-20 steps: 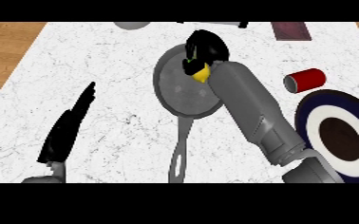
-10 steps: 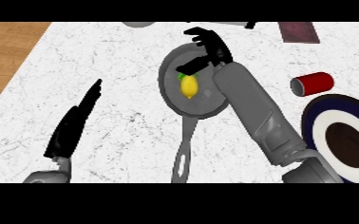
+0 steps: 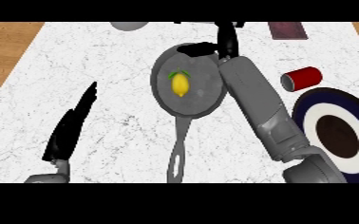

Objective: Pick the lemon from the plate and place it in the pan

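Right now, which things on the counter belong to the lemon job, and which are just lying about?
Part of the job:
lemon, lying in the pan
pan
plate, at the right edge
right hand, open above the pan's far rim

Lying about:
red can, on its side beside the plate
grey bowl, far edge
dark book, far right
left hand, resting open at the left

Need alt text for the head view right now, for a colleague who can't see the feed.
The lemon lies in the grey pan on the marble counter, and the right hand is open above the pan's far rim, holding nothing. The plate sits at the right edge with a red can beside it; the left hand rests open at lower left.
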Motion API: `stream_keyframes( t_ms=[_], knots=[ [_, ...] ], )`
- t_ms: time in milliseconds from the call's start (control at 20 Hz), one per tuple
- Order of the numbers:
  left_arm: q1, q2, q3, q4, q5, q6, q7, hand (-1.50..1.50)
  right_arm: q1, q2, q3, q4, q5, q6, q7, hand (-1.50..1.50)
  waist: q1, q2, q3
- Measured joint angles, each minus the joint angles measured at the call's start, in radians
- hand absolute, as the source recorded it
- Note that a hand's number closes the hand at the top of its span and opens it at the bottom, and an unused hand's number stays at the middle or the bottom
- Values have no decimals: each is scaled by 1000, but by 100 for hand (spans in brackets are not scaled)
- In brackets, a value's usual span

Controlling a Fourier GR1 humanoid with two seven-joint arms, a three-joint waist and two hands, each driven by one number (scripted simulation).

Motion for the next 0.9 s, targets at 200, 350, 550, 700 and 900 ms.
stream_keyframes(
  t_ms=[200,350,550,700,900],
  knots=[
    [22,10,20,-1,4,2,-8,0,14,-57,-70,15,-47,-2,-59,-150,-28,-5,0],
    [44,11,26,-13,6,4,-14,0,58,-107,-104,20,-69,29,-143,-150,-42,-9,0],
    [58,23,48,-32,18,-4,1,0,119,-183,-122,16,-79,102,-218,-150,-60,-15,0],
    [74,15,44,-41,15,-1,1,0,163,-261,-132,11,-85,175,-257,-150,-70,-19,0],
    [89,17,50,-45,14,-5,-18,0,210,-344,-149,7,-97,264,-300,-150,-74,-20,0]
  ],
)
